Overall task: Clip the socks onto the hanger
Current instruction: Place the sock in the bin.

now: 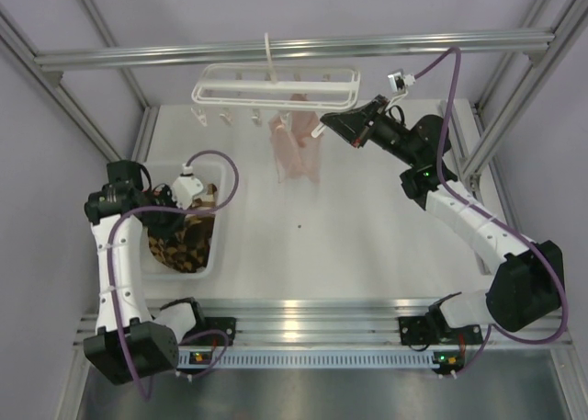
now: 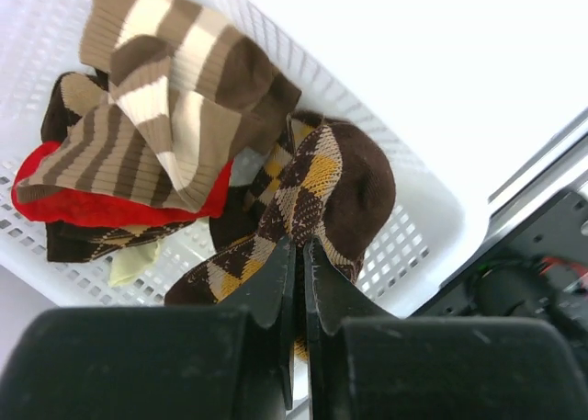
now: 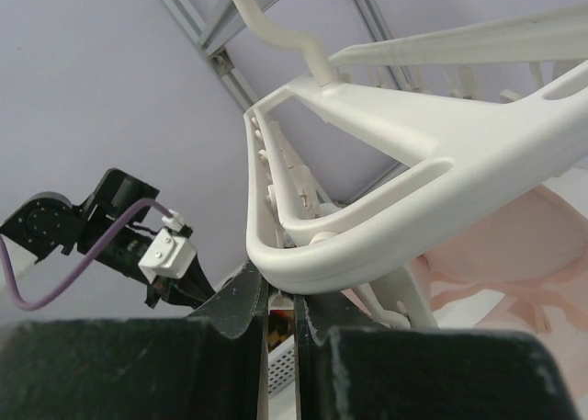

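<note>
A diamond sock in brown and yellow is seen lying in a white basket, on top of the pile. The left gripper is set on its near end. The fingers are pressed almost together, and a bit of sock cloth is seen in the thin gap, so the sock is pinched. The rest of that end is hidden behind the black fingers. A striped sock and a red cloth are piled beside it. A second diamond piece is mostly buried under the red cloth, so it cannot be told if it is a whole sock.

The hanger is hung by its hook from a metal bar at the far side. A pink cloth is hung below it. The right gripper is held up under the right part of the hanger, near the pink cloth. Its fingers are seen close together with a thin gap. The curved rail runs right across the tips in the wrist view, so it cannot be told if anything is pinched. The small clips are blurred from above.
</note>
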Motion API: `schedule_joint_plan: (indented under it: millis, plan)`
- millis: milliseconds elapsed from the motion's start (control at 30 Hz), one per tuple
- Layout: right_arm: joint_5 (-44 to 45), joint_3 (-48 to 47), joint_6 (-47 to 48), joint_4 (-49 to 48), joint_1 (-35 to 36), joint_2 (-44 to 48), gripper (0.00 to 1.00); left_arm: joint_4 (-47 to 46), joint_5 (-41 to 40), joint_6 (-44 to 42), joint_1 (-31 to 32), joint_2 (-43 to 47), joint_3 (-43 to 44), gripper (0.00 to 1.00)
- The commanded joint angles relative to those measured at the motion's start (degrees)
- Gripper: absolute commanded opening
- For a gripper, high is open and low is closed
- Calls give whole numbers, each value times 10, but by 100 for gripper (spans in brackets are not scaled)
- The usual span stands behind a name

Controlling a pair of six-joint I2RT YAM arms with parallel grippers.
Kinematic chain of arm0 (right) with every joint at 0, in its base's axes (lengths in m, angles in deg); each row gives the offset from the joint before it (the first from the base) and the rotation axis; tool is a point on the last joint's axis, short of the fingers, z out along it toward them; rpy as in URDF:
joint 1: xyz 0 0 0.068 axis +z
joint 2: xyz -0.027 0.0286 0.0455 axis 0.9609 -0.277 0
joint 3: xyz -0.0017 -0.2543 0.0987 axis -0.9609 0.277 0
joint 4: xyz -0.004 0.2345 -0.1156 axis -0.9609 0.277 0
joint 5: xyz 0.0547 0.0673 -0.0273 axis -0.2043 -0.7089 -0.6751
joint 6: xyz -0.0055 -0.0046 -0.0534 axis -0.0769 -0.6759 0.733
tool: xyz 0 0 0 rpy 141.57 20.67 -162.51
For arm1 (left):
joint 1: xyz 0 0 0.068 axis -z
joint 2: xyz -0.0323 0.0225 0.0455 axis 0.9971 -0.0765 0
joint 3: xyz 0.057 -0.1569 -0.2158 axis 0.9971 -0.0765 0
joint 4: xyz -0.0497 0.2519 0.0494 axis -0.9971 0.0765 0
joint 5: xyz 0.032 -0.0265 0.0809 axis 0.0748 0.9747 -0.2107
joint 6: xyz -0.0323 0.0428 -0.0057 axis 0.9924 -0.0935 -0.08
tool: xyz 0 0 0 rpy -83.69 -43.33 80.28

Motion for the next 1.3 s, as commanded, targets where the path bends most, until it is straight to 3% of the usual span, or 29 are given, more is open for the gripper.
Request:
schedule_joint_plan:
  millis: [0, 67, 133, 167, 300, 600, 867, 933, 967, 1000, 1067, 1100, 1133, 1200, 1233, 1267]
  plan:
    - [-50, -14, -5, 30, -1, -5, 0, 4, 58, 110, -4, -16, 45, 0]
    - [-50, -13, -2, 30, -2, -3, 0, -23, 67, 146, -4, -18, 49, 0]
    - [-50, -12, 0, 32, -3, -1, 0, -87, 67, 244, -5, -6, 41, 0]
    - [-51, -12, 0, 32, -2, -1, 0, -112, 67, 244, -5, -1, 41, 0]
    - [-52, -13, 2, 33, -3, -2, 0, -201, 5, 364, -4, 8, 65, 0]
    - [-51, -13, -7, 20, -4, -16, 0, -381, -282, 600, -4, 1, 55, 0]
    - [-51, -17, -7, 18, -4, -23, 0, -451, -380, 746, -4, -76, 59, 0]
    - [-51, -17, -5, 17, -4, -25, 0, -472, -378, 749, -4, -100, 57, 0]
    - [-51, -17, -5, 17, -4, -25, 0, -478, -370, 732, -4, -108, 56, 5]
    - [-53, -16, -5, 17, -4, -25, 0, -482, -361, 725, -4, -113, 55, 26]
    - [-54, -17, -2, 19, -3, -25, 0, -484, -347, 673, -4, -124, 57, 44]
    - [-54, -17, -1, 20, -4, -24, 0, -477, -327, 647, -5, -126, 61, 57]
    - [-57, -16, 2, 22, -5, -24, 0, -466, -309, 618, -4, -130, 66, 61]
    - [-58, -16, 3, 24, -6, -23, 0, -378, -255, 484, -6, -136, 101, 67]
    - [-61, -16, 5, 26, -7, -22, 0, -326, -143, 382, -21, -136, 128, 71]
    - [-62, -16, 7, 26, -6, -22, 0, -260, -99, 337, -34, -134, 138, 72]
